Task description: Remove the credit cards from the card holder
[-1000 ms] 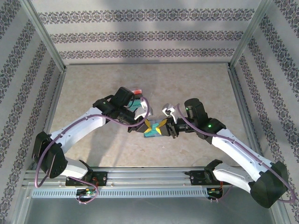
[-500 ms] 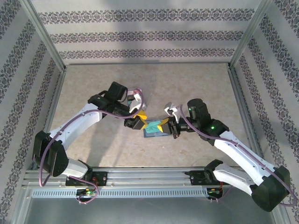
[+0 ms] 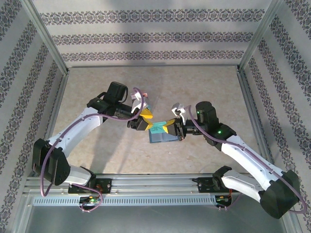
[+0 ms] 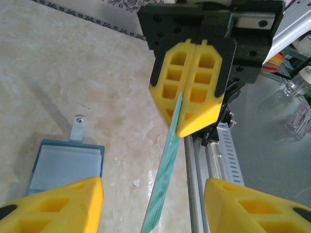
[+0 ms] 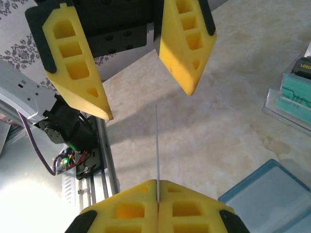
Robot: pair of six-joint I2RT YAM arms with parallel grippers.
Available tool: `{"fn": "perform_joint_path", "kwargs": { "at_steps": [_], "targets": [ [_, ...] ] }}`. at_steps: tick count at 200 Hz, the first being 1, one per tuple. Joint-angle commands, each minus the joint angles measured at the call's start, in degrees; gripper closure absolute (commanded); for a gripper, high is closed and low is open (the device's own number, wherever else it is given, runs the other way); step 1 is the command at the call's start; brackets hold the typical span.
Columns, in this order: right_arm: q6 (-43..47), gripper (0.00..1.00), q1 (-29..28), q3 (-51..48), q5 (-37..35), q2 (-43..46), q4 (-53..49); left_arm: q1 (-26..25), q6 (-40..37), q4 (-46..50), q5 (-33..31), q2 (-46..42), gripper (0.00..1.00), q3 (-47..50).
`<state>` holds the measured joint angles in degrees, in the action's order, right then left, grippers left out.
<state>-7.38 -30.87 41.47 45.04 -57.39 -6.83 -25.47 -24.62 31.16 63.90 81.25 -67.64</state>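
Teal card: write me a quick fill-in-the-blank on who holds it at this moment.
The right gripper is ____ on the teal card.
The left gripper has its jaws ____.
The card holder lies flat on the ____.
Missing words: shut; open; table.

I'm watching the left gripper (image 3: 142, 120) and the right gripper (image 3: 170, 128) facing each other over the middle of the table (image 3: 97, 97). A credit card (image 4: 167, 165) is standing on edge between them. The right gripper is pinching one end, and the free end is reaching between the left gripper's parted fingers (image 4: 53, 206), touching neither. The card holder (image 3: 163, 139) is lying flat on the table just below them, toward the arm bases.
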Motion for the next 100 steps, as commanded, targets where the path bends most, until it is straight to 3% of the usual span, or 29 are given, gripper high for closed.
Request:
{"fn": "perform_joint_path", "kwargs": {
  "at_steps": [1,58,74,100],
  "targets": [
    [-0.7,1.0,0.1,1.0,2.3,-0.9,2.8,0.0,1.1,-3.9,4.7,1.7,0.44,-0.1],
    [-2.0,1.0,-0.5,1.1,3.4,-2.1,5.4,-0.6,-1.2,-2.5,4.5,5.0,0.46,-0.8],
    [-1.9,1.0,-0.5,1.0,3.2,-2.1,5.5,-0.6,-1.2,-2.3,4.8,5.6,0.54,-0.9],
    [-1.7,1.0,-0.5,1.1,3.4,-2.6,5.7,-0.6,-2.1,-1.4,5.3,5.9,0.76,-0.9]
  ]
}}
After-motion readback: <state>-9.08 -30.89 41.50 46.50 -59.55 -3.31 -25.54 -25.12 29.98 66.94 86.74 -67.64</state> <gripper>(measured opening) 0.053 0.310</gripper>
